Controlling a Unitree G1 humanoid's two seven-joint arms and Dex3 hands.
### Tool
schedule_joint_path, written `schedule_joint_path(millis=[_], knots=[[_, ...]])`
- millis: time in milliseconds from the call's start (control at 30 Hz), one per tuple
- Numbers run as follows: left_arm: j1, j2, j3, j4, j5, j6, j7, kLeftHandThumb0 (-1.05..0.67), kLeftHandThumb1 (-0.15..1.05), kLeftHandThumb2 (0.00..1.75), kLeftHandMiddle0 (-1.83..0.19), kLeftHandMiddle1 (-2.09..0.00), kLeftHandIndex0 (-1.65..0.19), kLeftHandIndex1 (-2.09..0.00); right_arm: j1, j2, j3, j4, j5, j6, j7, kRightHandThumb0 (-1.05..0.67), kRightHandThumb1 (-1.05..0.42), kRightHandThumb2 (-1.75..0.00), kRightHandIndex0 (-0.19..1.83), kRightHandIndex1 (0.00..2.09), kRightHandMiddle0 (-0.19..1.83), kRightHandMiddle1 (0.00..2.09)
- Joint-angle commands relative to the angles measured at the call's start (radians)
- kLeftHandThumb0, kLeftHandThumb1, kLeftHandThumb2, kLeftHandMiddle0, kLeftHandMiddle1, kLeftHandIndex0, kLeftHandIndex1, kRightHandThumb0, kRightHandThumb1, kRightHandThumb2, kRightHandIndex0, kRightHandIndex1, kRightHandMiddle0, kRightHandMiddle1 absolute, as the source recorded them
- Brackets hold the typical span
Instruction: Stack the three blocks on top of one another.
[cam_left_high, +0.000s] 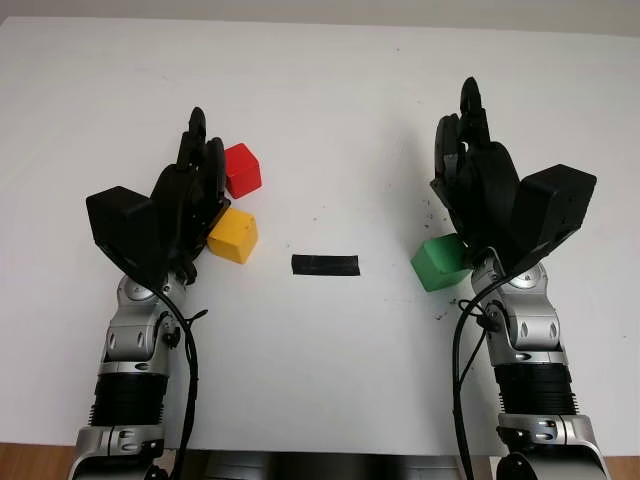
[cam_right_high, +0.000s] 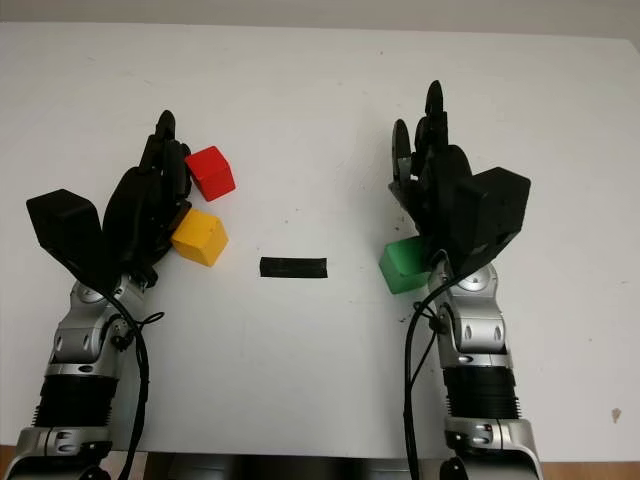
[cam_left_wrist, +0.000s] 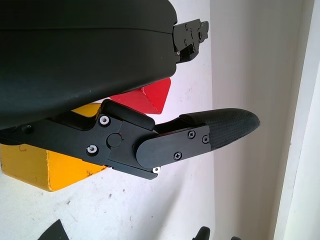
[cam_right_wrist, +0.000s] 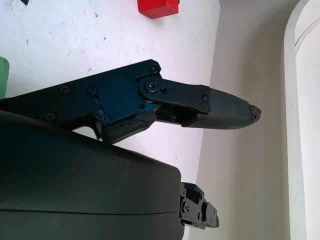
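The right hand (cam_left_high: 478, 170) covers part of the green block (cam_left_high: 438, 262); the left hand (cam_left_high: 195, 185) overlaps the yellow block (cam_left_high: 234, 236).

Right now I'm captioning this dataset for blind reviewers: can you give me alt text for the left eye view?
Three blocks sit unstacked on a white table: a red block and a yellow block beside the open left hand, and a green block beside the open right hand. A black strip of tape lies between the two arms.
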Motion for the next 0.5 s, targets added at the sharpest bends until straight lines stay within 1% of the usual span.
schedule_joint_path(millis=[0, 300, 400, 467], knots=[[0.016, 0.001, 0.003, -0.011, -0.003, -0.011, -0.005, -0.78, 1.05, 0.65, 0.19, 0.0, 0.19, 0.0, 0.003, 0.002, -0.005, -0.013, 0.008, -0.013, 0.003, -0.78, -1.05, -0.61, -0.19, 0.0, -0.19, 0.0], [0.018, 0.005, 0.0, -0.019, 0.005, -0.005, -0.001, -0.78, 1.05, 0.66, 0.19, 0.0, 0.19, 0.0, 0.004, -0.003, -0.003, -0.008, 0.017, -0.007, 0.02, -0.78, -1.05, -0.62, -0.19, 0.0, -0.19, 0.0], [0.018, 0.012, 0.002, -0.038, 0.005, 0.007, -0.003, -0.79, 1.05, 0.65, 0.19, 0.0, 0.19, 0.0, 0.004, -0.004, -0.001, -0.012, 0.011, -0.007, 0.019, -0.79, -1.05, -0.61, -0.19, 0.0, -0.19, 0.0], [0.018, 0.025, 0.007, -0.063, 0.018, 0.001, 0.008, -0.8, 1.05, 0.6, 0.17, -0.02, 0.17, -0.02, 0.002, -0.003, -0.002, -0.017, 0.007, -0.004, 0.011, -0.79, -1.05, -0.61, -0.19, 0.0, -0.19, 0.0]])
